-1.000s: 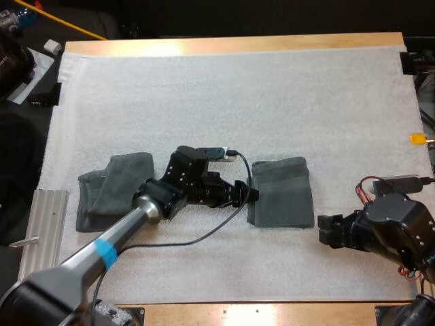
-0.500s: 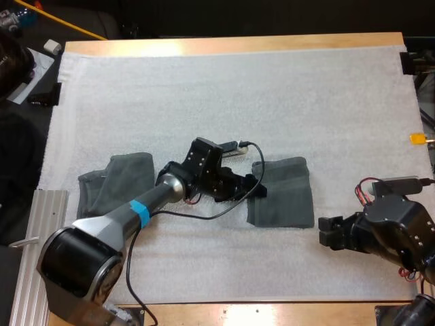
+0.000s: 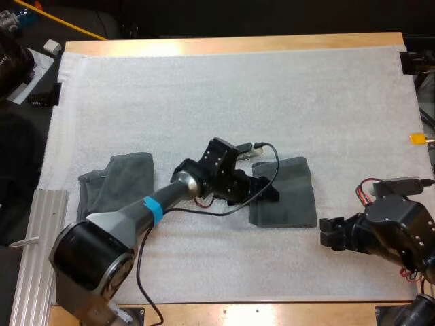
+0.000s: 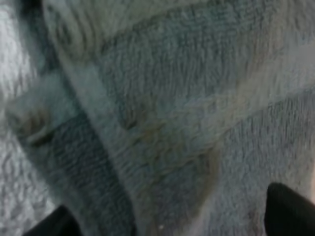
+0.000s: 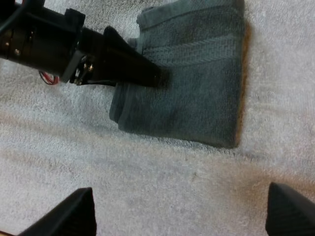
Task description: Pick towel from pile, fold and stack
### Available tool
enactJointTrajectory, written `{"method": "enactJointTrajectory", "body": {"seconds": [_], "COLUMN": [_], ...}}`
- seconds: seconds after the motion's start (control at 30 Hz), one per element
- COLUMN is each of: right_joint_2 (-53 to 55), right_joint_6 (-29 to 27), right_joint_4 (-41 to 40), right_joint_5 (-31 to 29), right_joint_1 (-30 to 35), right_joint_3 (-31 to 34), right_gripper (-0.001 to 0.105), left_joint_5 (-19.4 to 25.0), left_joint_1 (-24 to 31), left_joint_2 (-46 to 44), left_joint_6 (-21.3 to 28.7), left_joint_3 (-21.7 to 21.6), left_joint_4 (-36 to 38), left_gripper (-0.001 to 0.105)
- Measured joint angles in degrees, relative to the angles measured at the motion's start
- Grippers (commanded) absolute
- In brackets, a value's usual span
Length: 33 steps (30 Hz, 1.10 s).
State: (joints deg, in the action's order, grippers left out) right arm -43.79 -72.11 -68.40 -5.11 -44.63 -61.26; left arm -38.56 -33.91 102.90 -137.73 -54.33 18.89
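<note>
1. Grey-green cloth, the folded towel [image 3: 293, 198], lay flat on the surface [image 3: 238, 95] right of centre; another folded towel [image 3: 112, 190] sat well apart from it, toward the left edge.
2. Within the last second our left end effector [image 3: 270, 193] had travelled rightward, from the folded towel's left edge to a place over its left half; our right end effector [image 3: 331, 232] had not moved.
3. We judged this to be a pressing or smoothing pass; the fold looked finished, and the folded towel remained to be stacked with the other one.
4. Our left end effector's fingers stood apart with nothing gripped, their tips low over the folded towel and seemingly touching it; our right end effector gaped wide and empty, just beside the towel's near right corner and clear of it.
</note>
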Motion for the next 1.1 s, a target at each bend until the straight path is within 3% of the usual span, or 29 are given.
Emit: {"method": "enactJointTrajectory", "body": {"seconds": [0.13, 0.23, 0.43, 0.5, 0.73, 0.77, 0.93, 1.1], "right_joint_2": [0.0, 0.0, 0.0, 0.0, 0.0, 0.0, 0.0, 0.0], "right_joint_6": [0.0, 0.0, 0.0, 0.0, 0.0, 0.0, 0.0, 0.0], "right_joint_4": [0.0, 0.0, 0.0, 0.0, 0.0, 0.0, 0.0, 0.0], "right_joint_5": [0.0, 0.0, 0.0, 0.0, 0.0, 0.0, 0.0, 0.0], "right_joint_1": [0.0, 0.0, 0.0, 0.0, 0.0, 0.0, 0.0, 0.0], "right_joint_3": [0.0, 0.0, 0.0, 0.0, 0.0, 0.0, 0.0, 0.0], "right_gripper": [0.068, 0.068, 0.068, 0.068, 0.067, 0.067, 0.067, 0.067], "left_joint_5": [0.0, 0.0, -0.1, -0.2, 0.3, 1.0, 1.3, 3.8], "left_joint_1": [-1.4, -2.4, -2.8, -2.8, -2.8, -2.3, -1.9, 2.1], "left_joint_2": [1.5, 2.3, 2.8, 2.9, 1.4, -1.5, -2.6, -9.6], "left_joint_6": [-0.9, -1.3, -1.5, -1.5, 2.6, 5.6, 7.6, 15.5], "left_joint_3": [-2.4, -3.6, -4.0, -4.1, -4.4, -4.7, -4.8, -4.5], "left_joint_4": [1.4, 1.8, 2.7, 3.4, 6.3, 8.5, 9.4, 17.0], "left_gripper": [0.068, 0.06, 0.012, 0.001, 0.0, 0.0, 0.0, 0.0]}}
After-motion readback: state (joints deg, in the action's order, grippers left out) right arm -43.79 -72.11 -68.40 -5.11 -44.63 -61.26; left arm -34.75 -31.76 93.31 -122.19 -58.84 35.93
